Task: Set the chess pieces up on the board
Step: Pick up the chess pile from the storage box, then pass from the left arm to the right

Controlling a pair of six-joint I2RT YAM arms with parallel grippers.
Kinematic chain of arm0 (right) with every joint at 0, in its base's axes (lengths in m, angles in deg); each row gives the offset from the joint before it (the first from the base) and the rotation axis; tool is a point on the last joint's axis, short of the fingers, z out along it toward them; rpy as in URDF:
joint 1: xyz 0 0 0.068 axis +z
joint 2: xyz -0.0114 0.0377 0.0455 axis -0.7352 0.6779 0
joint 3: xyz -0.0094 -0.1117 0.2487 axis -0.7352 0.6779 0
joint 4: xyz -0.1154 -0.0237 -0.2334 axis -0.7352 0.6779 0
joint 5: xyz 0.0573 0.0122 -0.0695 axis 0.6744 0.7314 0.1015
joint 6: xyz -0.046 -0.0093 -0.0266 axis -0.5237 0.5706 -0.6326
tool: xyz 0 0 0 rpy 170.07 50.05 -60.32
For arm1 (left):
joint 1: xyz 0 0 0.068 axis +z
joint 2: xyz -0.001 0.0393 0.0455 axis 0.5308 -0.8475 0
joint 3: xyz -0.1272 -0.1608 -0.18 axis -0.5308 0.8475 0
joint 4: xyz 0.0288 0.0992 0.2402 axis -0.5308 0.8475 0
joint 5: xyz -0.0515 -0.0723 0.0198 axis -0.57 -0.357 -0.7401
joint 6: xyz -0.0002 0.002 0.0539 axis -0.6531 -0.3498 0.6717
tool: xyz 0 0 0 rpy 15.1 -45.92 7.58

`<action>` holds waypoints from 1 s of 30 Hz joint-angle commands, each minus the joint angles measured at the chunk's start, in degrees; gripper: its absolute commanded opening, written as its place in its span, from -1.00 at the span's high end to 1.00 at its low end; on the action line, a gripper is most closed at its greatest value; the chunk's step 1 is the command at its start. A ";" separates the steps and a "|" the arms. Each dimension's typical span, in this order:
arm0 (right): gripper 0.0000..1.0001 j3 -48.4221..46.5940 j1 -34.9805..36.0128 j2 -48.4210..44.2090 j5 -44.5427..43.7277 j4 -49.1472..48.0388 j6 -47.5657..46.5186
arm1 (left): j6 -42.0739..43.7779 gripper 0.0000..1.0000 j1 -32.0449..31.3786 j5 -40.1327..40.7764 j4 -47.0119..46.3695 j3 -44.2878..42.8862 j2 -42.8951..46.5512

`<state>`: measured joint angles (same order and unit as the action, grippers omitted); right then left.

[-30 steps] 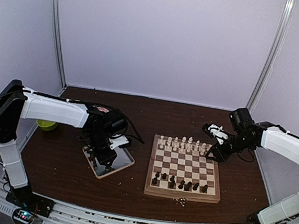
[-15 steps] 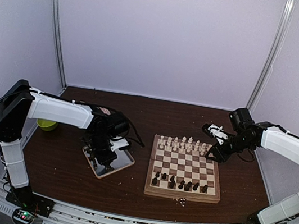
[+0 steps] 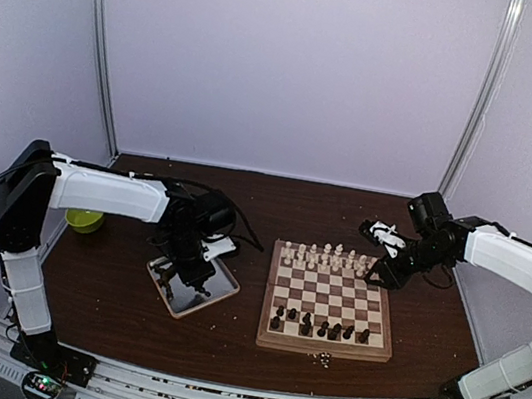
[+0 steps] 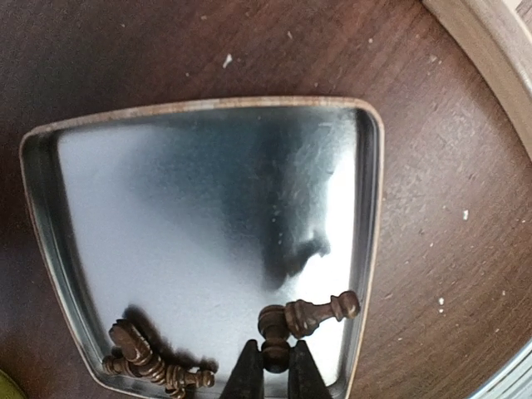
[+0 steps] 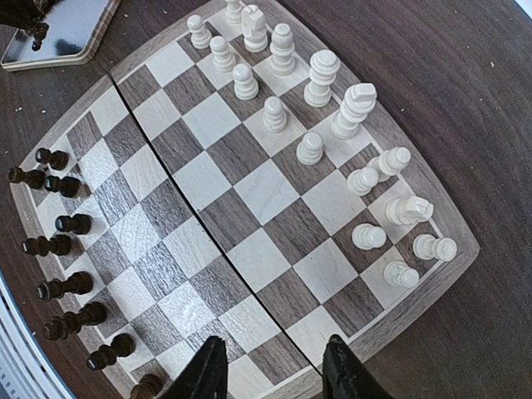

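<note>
- The dark brown desk (image 3: 107, 306) is sitting inside a pale lilac enclosure, carrying the board (image 3: 323, 349) on the right and a silver tray (image 4: 50, 249) on the left.
- The left arm (image 3: 105, 192) has been shifting over the tray during the last second, its wrist easing slightly toward the far side. The right arm (image 3: 510, 256) has barely been moving.
- The left jaws are now pinching a dark piece (image 4: 274, 356) by the tray's near edge, nearly closed on it (a second dark piece (image 4: 314, 314) is lying toppled right against it).
- The right jaws are hanging partly open and empty beside the board's far right corner.
- On the board, cream pieces (image 5: 316, 79) are standing in the two far rows, while dark pieces (image 5: 65, 224) are only partly filling the near rows. Spare dark pieces (image 4: 141, 359) are lying heaped in the tray's corner.
- Judging by this, the left arm is getting ready to lift one piece out, so the dark side is still being filled.
</note>
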<state>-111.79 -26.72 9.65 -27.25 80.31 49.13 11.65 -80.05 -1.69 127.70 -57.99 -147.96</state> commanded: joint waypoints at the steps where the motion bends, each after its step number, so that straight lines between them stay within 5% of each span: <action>1: 0.19 -2.41 0.23 -1.84 3.51 0.89 0.93 | -0.88 0.85 0.48 -1.29 -0.40 -2.44 3.06; 12: 0.18 -7.43 1.84 -2.55 9.91 -1.99 6.84 | -7.07 0.85 2.67 -7.76 -8.40 -3.75 5.41; 21: 0.17 -20.94 4.93 12.04 21.25 -2.86 20.37 | -18.92 0.83 2.72 -12.73 -19.63 -6.35 5.66; 30: 0.17 -23.60 11.85 18.63 23.96 -7.63 27.82 | -24.49 0.80 2.72 -17.35 -24.75 -5.19 6.20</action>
<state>-133.05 -17.28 27.66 -5.57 75.43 72.82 -9.40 -77.54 -15.66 107.81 -62.95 -143.68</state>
